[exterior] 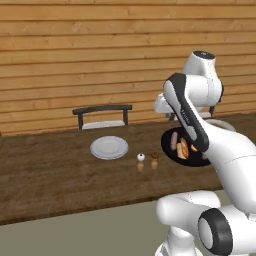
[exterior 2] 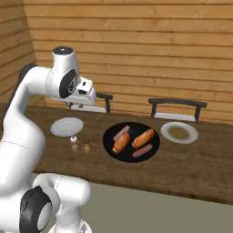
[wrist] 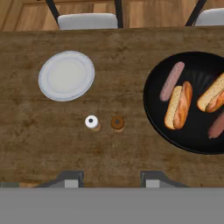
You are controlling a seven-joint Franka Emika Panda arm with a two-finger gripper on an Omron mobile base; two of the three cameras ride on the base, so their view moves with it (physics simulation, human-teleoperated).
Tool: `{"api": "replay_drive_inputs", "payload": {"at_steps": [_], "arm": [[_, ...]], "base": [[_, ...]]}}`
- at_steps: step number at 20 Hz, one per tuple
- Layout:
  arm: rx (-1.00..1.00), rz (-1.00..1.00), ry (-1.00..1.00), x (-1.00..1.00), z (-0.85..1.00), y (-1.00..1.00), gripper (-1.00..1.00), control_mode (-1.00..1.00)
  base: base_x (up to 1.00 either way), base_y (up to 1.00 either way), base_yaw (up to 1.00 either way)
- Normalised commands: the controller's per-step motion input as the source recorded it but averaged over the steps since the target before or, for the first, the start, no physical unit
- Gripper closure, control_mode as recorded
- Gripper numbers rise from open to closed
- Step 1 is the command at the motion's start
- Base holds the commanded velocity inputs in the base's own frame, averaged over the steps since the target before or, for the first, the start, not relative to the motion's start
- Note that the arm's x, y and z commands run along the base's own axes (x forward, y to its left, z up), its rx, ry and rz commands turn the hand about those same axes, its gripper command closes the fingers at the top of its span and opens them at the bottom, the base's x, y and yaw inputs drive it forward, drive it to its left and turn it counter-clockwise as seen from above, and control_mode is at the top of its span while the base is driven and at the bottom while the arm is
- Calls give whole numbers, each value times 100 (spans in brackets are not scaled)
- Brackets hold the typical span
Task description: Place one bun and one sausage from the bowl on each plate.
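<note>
Nearest, the gripper [wrist: 109, 181] hangs high above the bench [wrist: 52, 153], empty, its tips apart. No item is yet on either plate [wrist: 66, 75], [exterior 2: 179, 132]. Next, a bun [wrist: 178, 106] or sausage [wrist: 171, 81] must be taken from the bowl [wrist: 192, 140]. Two shakers [wrist: 92, 123], [wrist: 117, 123] stand between.

Clearance over the counter [wrist: 52, 144]: open above, two small obstacles at centre.

Two shakers, one white-topped [wrist: 91, 122] and one brown-topped [wrist: 117, 123], stood side by side between the left plate [wrist: 66, 75] and the bowl [wrist: 192, 131], narrowing the low path between them. Bare wood lay before and behind the shakers. Two chairs [exterior 2: 177, 109] lined the far edge; the right plate [exterior 2: 179, 132] sat just to the right of the bowl.
</note>
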Motion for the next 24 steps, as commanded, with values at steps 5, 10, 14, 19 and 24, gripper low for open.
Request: {"api": "replay_drive_inputs", "payload": {"at_steps": [5, 10, 14, 19, 24], "arm": [[0, 0, -1, -31, -17, -6, -100, -100], [0, 0, 1, 23, -58, -66, -100, -100], [0, 0, 19, 57, -85, -93, -100, -100], [0, 0, 16, 71, -93, -75, -100, -100], [2, 0, 0, 54, -71, -49, -100, -100]], "base": [[0, 0, 0], [0, 0, 0], [0, 0, 0], [0, 0, 0], [0, 0, 0]]}}
